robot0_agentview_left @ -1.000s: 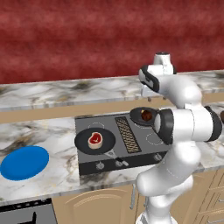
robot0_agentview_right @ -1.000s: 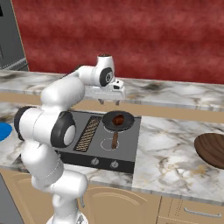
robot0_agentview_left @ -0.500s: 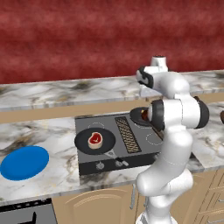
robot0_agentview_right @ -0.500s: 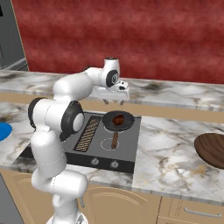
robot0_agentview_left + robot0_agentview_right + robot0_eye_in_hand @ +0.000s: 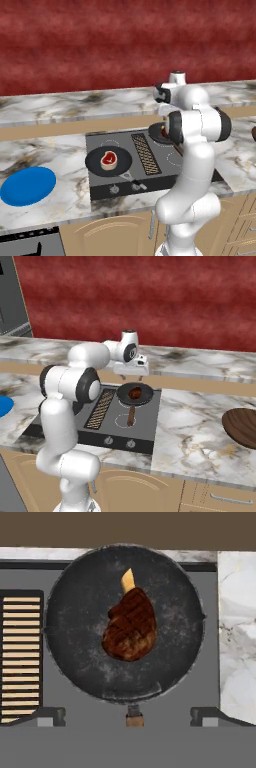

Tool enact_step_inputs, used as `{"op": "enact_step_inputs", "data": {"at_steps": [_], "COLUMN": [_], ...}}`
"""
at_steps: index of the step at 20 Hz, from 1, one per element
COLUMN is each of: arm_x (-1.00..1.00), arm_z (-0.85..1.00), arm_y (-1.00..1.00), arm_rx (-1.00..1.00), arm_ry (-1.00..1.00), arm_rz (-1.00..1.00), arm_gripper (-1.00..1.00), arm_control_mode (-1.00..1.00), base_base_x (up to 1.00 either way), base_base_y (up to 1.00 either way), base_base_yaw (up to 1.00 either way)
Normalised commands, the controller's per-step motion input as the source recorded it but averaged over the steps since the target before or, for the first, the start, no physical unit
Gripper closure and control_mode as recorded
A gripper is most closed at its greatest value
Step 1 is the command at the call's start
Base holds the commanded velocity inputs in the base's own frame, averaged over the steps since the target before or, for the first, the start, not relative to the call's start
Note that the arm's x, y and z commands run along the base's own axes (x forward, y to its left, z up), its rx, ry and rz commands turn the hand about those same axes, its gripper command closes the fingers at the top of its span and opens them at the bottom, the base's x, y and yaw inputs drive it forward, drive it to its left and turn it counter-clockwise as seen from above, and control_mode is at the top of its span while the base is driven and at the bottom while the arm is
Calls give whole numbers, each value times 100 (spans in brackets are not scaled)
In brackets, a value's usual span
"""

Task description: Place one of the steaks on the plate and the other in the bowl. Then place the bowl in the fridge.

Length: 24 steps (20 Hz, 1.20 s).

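take the stove [image 5: 145,160] as your anchor and read across from its left. the blue plate [image 5: 27,185] lies on the counter well to the left of the stove, bare, so it looks ready to take a steak. on the stove's left burner a black pan [image 5: 108,161] holds the pink steak [image 5: 108,159], untouched. on the right rear burner a second pan [image 5: 134,394] holds the dark steak [image 5: 130,624], which lies near the pan's middle. your gripper [image 5: 131,377] hangs just above that pan, pointing straight down, jaws spread wide and holding nothing, so you are lined up to come down on the dark steak first. well to the right of the stove, the wooden bowl [image 5: 242,427] waits on the counter, the nearer dish for this steak, i judge. the fridge [image 5: 12,298] stands far left of the stove, beyond the counter's end.
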Motion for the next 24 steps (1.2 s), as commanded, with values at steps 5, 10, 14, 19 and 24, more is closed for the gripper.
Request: {"op": "enact_step_inputs", "data": {"at_steps": [5,10,14,19,24], "arm_x": [48,47,15,2,0], "arm_z": [-33,-22,-26,-29,-35], "arm_y": [0,-3,-14,-1,0], "arm_rx": [0,0,0,0,0], "arm_ry": [0,0,0,0,0], "arm_rz": [0,1,0,0,0], "arm_gripper": [-100,-100,-100,-100,-100], "arm_control_mode": [-100,-100,-100,-100,-100], "base_base_x": [0,0,0,0,0], "base_base_y": [0,0,0,0,0], "base_base_yaw": [0,0,0,0,0]}}
